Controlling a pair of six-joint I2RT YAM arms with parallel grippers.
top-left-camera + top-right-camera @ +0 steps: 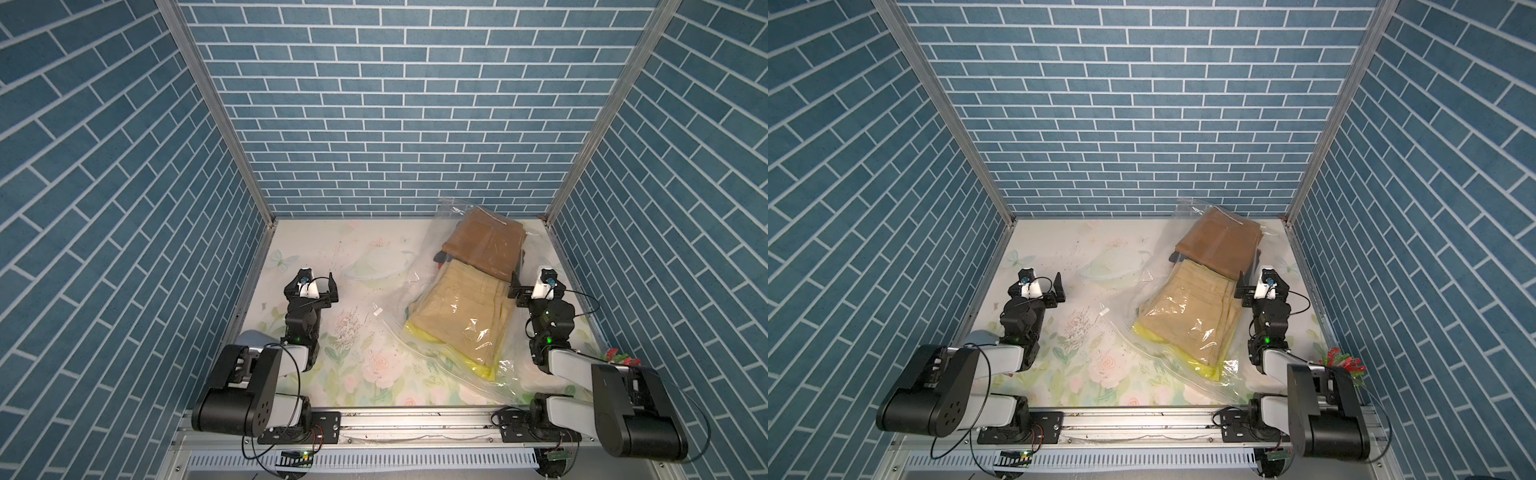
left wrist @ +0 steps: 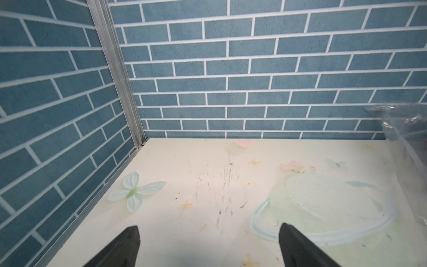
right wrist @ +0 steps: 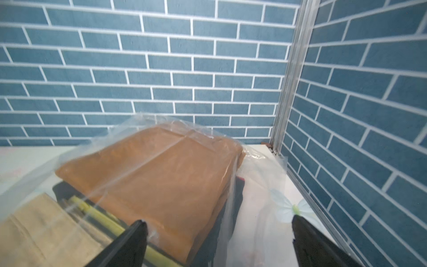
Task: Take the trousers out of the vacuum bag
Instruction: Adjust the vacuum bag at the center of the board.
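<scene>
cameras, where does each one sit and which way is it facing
Top views: high over the front rail, looking down toward the back wall; left arm, right arm, left end effector and right end effector all show in both.
Left wrist view: on the left arm, facing the back corner across the table; its open fingertips show.
Right wrist view: on the right arm, facing the trousers; its open fingertips show.
Shared: every view catches the vacuum bag.

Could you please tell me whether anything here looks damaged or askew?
The table is scuffed with dark scratches just ahead of the left gripper, and the vacuum bag lies slantwise on the right side.
</scene>
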